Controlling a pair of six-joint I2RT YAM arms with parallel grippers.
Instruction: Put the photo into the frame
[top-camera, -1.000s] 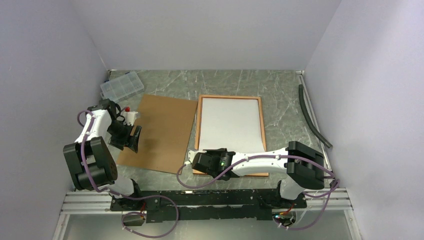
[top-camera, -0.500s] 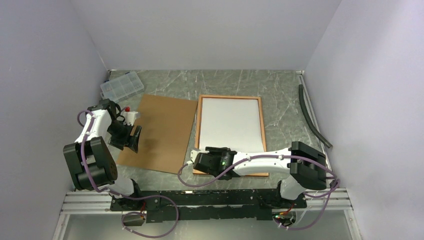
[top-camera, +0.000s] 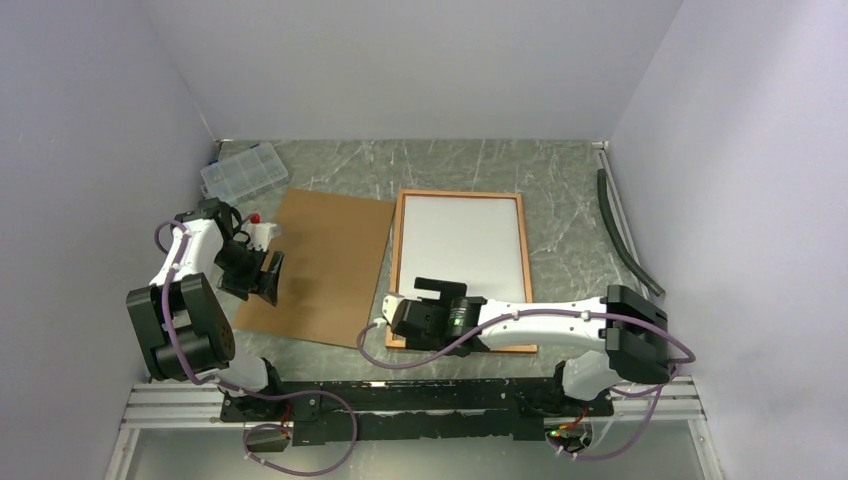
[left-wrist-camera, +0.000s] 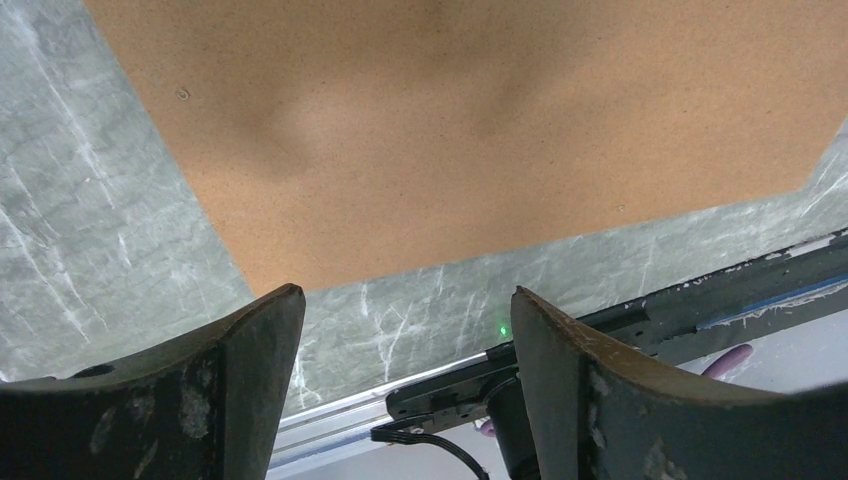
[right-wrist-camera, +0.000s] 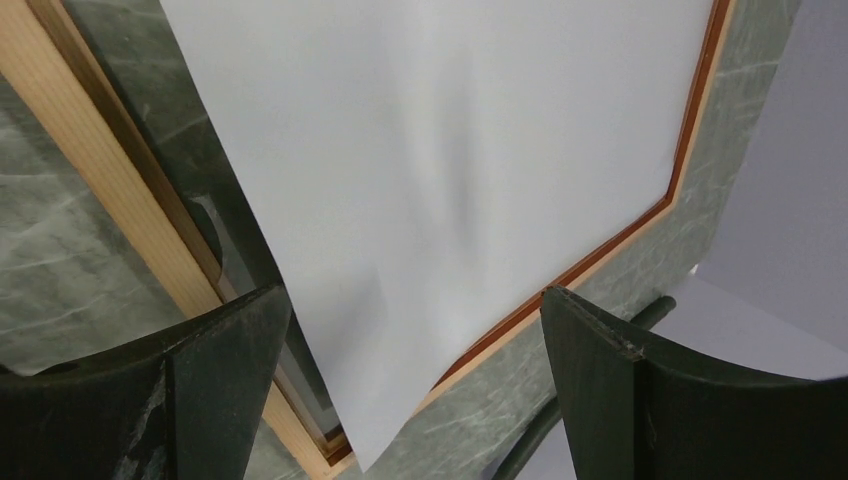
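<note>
The frame (top-camera: 398, 250) lies back-up on the marble table, its tan and red-orange border showing. The photo (top-camera: 465, 245) rests on it with its white back up. In the right wrist view the photo (right-wrist-camera: 450, 150) sits askew: glazing shows between it and the frame's tan rail (right-wrist-camera: 110, 190), and one corner pokes out past the frame's corner. My right gripper (top-camera: 440, 290) hovers over the frame's near-left corner, open (right-wrist-camera: 415, 310), touching nothing. My left gripper (top-camera: 272, 275) hangs open (left-wrist-camera: 405, 305) over the left edge of the brown backing board (left-wrist-camera: 480, 130).
The brown backing board (top-camera: 320, 265) lies left of the frame. A clear compartment box (top-camera: 243, 170) sits at the back left. A black hose (top-camera: 625, 235) runs along the right wall.
My right gripper went from shut to wide open, letting go of the photo, and its arm shifted slightly to the right. The left arm has not moved.
</note>
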